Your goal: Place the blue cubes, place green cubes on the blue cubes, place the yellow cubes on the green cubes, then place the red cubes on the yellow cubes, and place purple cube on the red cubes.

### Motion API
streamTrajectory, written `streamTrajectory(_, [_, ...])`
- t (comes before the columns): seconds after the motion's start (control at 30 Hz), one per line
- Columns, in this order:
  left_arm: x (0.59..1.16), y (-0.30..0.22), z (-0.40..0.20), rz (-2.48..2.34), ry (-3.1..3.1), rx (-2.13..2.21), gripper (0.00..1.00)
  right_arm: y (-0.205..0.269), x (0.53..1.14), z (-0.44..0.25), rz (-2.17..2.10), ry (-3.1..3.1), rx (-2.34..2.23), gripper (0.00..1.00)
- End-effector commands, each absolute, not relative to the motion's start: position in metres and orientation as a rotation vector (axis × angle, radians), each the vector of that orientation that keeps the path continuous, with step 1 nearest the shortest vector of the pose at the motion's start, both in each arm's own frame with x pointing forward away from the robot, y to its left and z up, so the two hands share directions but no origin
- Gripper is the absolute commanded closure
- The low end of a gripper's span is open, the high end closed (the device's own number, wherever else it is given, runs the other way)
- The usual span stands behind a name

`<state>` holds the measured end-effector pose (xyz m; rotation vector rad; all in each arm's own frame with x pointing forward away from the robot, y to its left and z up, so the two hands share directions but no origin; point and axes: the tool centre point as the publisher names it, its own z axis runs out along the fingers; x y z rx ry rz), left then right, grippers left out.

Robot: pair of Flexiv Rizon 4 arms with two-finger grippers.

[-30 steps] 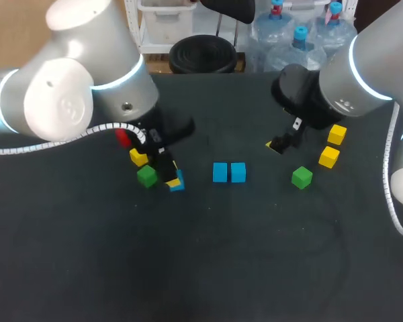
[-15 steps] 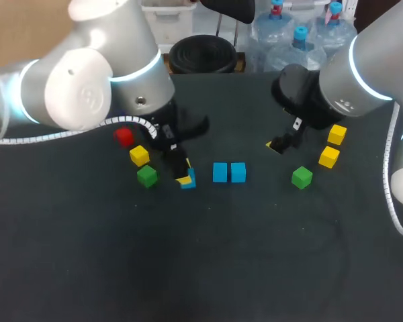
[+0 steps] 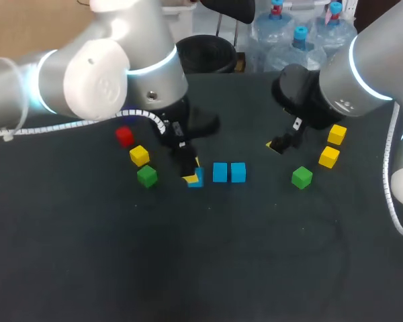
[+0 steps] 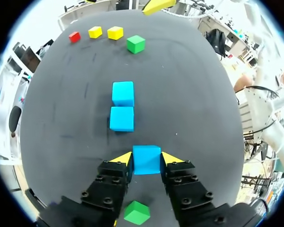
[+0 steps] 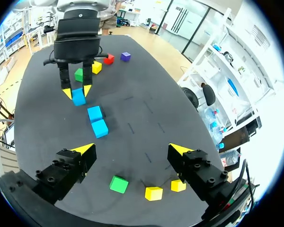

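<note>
The left hand clasps a small blue rigid-looking cube by opposite flat faces, just left of the frame's middle beside two matching blue cubes on the black table; it seems light and unlikely to slip.

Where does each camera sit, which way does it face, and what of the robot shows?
Head view: above and behind, looking down on the black table; both arms enter, left gripper shut on a small blue cube.
Left wrist view: looks along its own fingers, clamping that cube; a pair of blue cubes lies ahead.
Right wrist view: looks across the table past its open right gripper toward the left gripper.
Shared: all three show the held cube.
</note>
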<state>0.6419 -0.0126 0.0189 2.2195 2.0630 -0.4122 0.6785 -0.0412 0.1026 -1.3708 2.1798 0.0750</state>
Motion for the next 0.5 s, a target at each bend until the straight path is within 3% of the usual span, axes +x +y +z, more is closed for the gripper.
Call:
streamTrajectory(0.03, [0.6481,-0.0174,0.0166,-0.413,2.054,2.246,1.00,-0.0415,0.6754,0.1021,0.064,2.176,-1.361,0.00])
streamTrajectory(0.5, [0.6572,-0.0262,0.0113,-0.404,2.030,2.297,1.00,-0.0415,0.6754,0.1021,0.064,2.176,-1.361,0.00])
